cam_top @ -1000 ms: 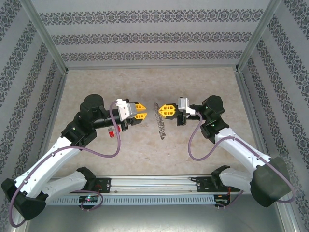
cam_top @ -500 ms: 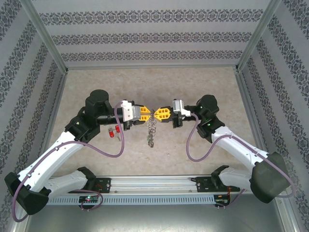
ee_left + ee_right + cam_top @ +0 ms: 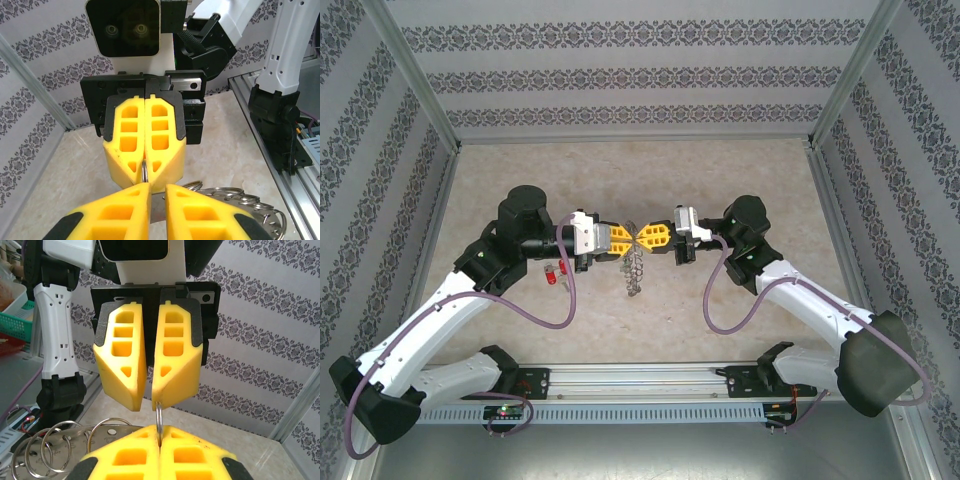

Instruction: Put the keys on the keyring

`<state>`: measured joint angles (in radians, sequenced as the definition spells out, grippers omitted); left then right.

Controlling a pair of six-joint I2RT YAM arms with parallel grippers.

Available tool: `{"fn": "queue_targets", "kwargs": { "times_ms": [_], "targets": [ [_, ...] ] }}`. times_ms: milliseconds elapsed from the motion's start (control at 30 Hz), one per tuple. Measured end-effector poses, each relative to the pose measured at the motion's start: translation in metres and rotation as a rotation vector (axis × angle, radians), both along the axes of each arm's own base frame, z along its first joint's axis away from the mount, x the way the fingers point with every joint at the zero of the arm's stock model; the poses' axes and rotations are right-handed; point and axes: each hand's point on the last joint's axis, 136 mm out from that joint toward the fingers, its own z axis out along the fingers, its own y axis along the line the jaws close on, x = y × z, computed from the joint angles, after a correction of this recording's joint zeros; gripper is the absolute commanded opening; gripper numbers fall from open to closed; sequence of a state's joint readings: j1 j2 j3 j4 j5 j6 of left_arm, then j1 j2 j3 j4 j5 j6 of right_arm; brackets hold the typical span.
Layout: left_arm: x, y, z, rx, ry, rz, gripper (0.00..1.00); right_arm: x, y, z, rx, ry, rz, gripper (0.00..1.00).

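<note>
Top external: the keyring (image 3: pixel 635 264) hangs in mid-air over the table centre, its loops dangling below the two sets of fingertips. The right gripper (image 3: pixel 644 236) is clamped on its top loop; in the right wrist view the wire comes out from between pressed-together pads. Change over the last second: both arms have closed in, the ring has shifted left with the right arm, and the left gripper (image 3: pixel 628 239) now sits nose to nose with the right. Its jaws have narrowed to a slim gap, and we can't tell if they bite the wire. We read this as a handover or a brace. The keys (image 3: pixel 553 273) lie untouched on the table beside the left arm, so nothing is threaded yet. The beige mottled tabletop (image 3: pixel 740 170) is enclosed by patterned wallpaper panels (image 3: pixel 620 80), with an aluminium rail (image 3: pixel 640 380) at the near edge.
</note>
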<state>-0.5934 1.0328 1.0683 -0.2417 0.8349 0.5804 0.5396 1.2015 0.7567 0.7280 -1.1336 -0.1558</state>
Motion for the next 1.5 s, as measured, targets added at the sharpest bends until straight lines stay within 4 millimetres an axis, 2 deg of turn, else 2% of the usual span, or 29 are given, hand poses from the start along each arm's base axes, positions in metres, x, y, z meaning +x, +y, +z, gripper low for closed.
{"fn": "queue_targets", "kwargs": {
  "times_ms": [367,567,1333,1500],
  "targets": [
    [0.006,0.002,-0.003,0.003,-0.016,0.039,0.27,0.005,0.001,0.000,0.001,0.008,-0.029,0.00],
    [0.017,0.006,-0.011,0.010,-0.033,0.107,0.31,-0.002,0.004,0.000,0.002,-0.001,-0.004,0.00],
    [0.017,0.006,-0.014,-0.003,-0.002,0.106,0.27,-0.001,0.007,0.000,0.000,-0.069,-0.051,0.00],
    [0.015,0.005,-0.013,-0.005,-0.004,0.095,0.23,0.002,0.007,-0.001,-0.005,-0.068,-0.072,0.00]
  ]
}}
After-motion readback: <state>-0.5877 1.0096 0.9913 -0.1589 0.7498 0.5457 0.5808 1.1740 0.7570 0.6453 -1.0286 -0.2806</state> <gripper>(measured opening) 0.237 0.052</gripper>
